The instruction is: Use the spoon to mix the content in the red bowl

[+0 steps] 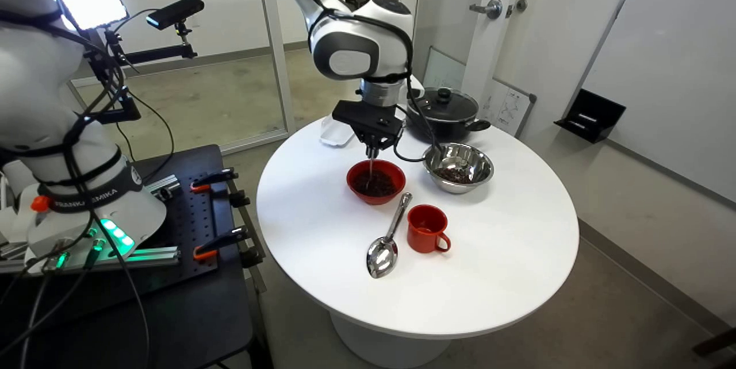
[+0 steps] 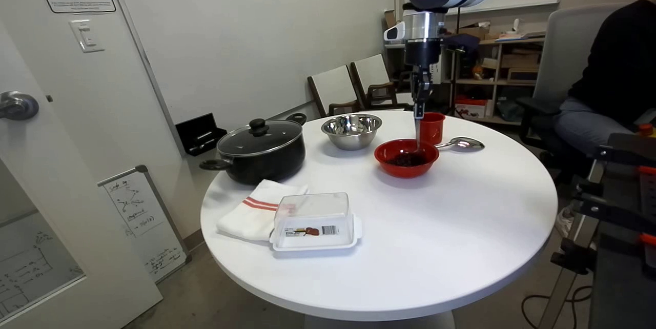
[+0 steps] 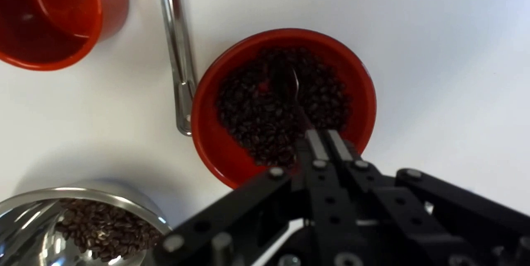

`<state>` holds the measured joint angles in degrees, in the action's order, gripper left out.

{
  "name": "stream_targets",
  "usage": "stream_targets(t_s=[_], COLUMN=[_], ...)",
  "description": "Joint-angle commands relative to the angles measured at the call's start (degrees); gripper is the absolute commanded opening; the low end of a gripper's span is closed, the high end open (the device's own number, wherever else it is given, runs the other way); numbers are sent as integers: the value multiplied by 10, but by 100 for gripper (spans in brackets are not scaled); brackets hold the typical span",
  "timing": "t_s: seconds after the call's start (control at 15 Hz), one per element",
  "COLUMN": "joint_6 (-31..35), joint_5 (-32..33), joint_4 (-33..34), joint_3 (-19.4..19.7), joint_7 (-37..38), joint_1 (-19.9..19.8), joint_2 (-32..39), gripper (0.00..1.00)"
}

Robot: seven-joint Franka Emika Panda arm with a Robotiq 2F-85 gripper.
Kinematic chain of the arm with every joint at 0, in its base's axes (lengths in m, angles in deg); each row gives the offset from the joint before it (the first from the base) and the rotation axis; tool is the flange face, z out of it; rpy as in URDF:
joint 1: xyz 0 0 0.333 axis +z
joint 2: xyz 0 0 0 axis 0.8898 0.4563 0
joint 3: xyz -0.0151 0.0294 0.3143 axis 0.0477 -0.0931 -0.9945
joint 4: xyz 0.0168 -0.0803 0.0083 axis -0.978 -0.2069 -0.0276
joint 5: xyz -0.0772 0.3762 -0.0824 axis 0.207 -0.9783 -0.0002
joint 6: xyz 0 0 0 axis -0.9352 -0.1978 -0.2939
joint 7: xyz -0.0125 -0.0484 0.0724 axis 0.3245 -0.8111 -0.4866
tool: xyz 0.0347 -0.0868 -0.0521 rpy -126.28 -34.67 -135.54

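The spoon (image 2: 417, 134), of silvery metal with a thin handle, stands slightly tilted in the red bowl (image 3: 223, 141), its rounded head down among the dark beans (image 3: 248, 121). In the wrist view that head reads nearly black (one edge catches light). The gripper (image 3: 329, 135) grips the handle, its jaws nearly together. Bowl: round, shallow, smooth-walled. A larger spoon (image 1: 382, 257) of polished metal lies just beside it. Single glossy beans resolve only in the wrist view; the red stripes of a folded white cloth (image 2: 248, 216), only in an exterior view.
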<state>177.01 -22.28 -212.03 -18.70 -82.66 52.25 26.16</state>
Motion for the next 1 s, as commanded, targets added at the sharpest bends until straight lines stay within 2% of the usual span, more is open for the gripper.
stream_targets(t_s=[0.0,0.4,0.8,0.93], joint_6=[-56,-29,43,68], joint_5=[-16,-72,-83,-95], joint_4=[4,-6,-10,-6], joint_3=[-11,-33,-31,-39], joint_7=[-5,-32,-27,-33], joint_1=[-5,-11,-3,-12], joint_2=[-9,2,12,15], gripper=[1,1,1,1])
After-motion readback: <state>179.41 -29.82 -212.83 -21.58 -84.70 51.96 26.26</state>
